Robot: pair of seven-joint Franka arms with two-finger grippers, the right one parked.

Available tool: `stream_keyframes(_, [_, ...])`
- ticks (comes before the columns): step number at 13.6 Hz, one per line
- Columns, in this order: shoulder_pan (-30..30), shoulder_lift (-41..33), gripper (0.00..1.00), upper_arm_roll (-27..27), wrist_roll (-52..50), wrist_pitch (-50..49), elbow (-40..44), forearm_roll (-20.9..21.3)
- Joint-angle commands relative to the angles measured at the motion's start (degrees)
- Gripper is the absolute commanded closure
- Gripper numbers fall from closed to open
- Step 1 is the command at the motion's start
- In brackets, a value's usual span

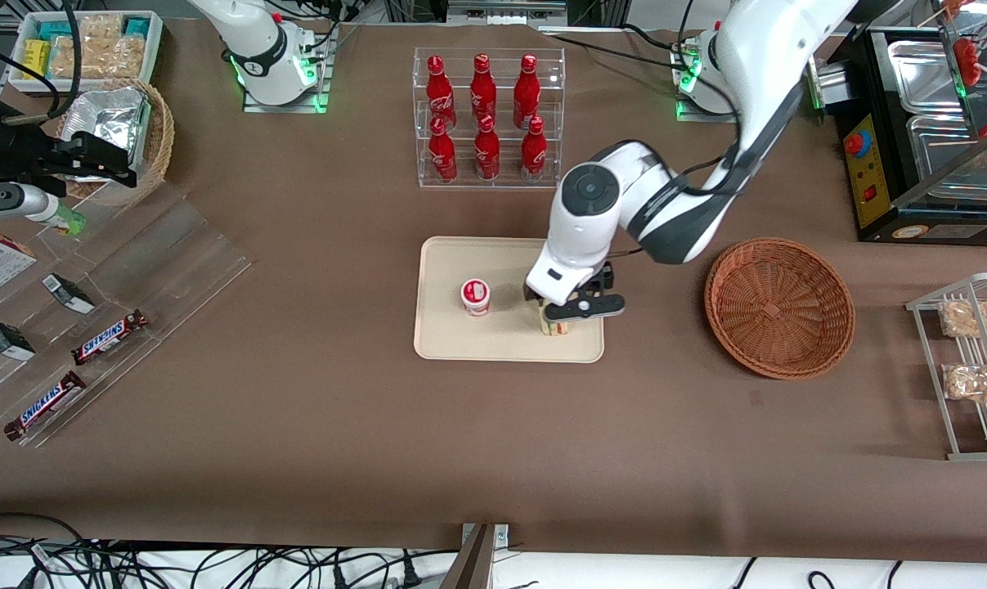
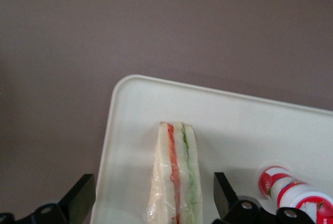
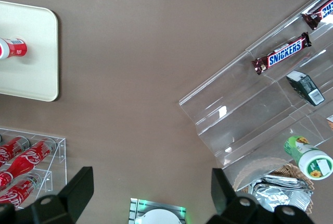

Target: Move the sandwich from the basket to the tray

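The sandwich (image 1: 555, 326) (image 2: 176, 177), a clear-wrapped wedge with red and green layers, stands on its edge on the cream-beige tray (image 1: 501, 348) (image 2: 140, 109), near the tray's corner toward the basket. My left gripper (image 1: 560, 314) (image 2: 153, 203) hangs directly over it and is open. Its fingers (image 2: 82, 197) are still above the wedge, lined up to pass on either side of it, touching nothing. The reddish-brown wicker basket (image 1: 779, 307) sits beside the tray toward the working arm's end and holds nothing that I can see.
A small red-and-white cup (image 1: 476, 296) (image 2: 291, 193) stands on the tray beside the sandwich. A clear rack of red bottles (image 1: 486, 114) is farther from the front camera than the tray. A wire rack of bagged snacks (image 1: 971, 360) lies toward the working arm's end.
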Motion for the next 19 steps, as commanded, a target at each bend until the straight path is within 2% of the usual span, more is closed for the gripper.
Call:
stream_keyframes(1, [3.9, -7.8, 0.00, -0.1, -3.5, -6.6, -0.1, -0.6])
stream_keyframes(4, [7.0, -13.3, 0.00, -0.2, -3.9, -10.6, 0.3, -3.0])
stream_keyframes(8, [11.5, -19.0, 0.00, -0.3, -1.8, -15.9, 1.7, -8.8])
stream_keyframes(12, [16.1, -19.5, 0.00, -0.3, 8.5, -21.3, 4.9, -12.3])
stream_keyframes(13, [17.9, -20.5, 0.00, 0.0, 12.5, -21.7, 4.9, -14.4])
stream_keyframes(19, [18.0, -24.8, 0.00, 13.9, 38.2, -27.2, 4.3, -22.9])
